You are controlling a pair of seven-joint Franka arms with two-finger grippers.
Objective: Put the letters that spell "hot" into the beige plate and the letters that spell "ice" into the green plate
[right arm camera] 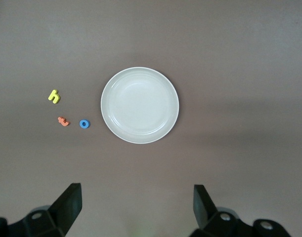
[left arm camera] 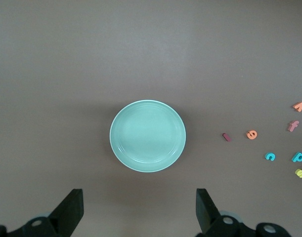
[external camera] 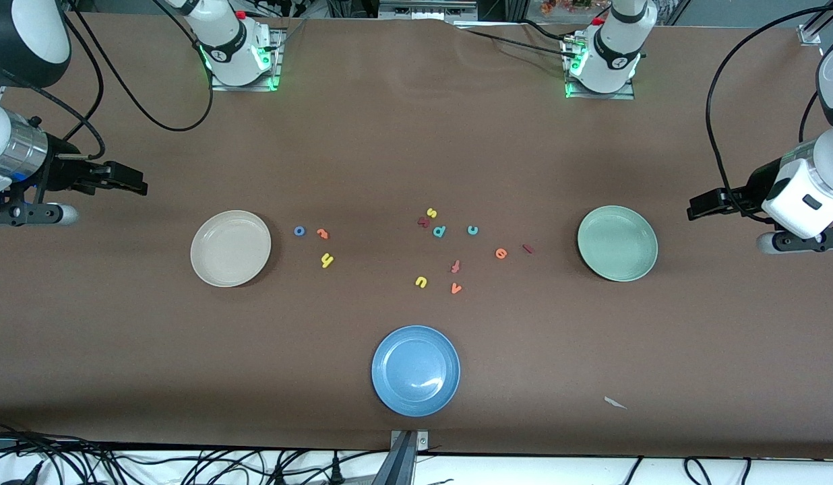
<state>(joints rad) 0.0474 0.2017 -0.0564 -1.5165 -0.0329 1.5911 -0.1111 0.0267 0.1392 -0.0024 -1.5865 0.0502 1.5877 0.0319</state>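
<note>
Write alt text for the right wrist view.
An empty beige plate sits on a brown table, with a yellow h, an orange t and a blue o lying loose beside it. The right gripper hangs open above the table.
</note>
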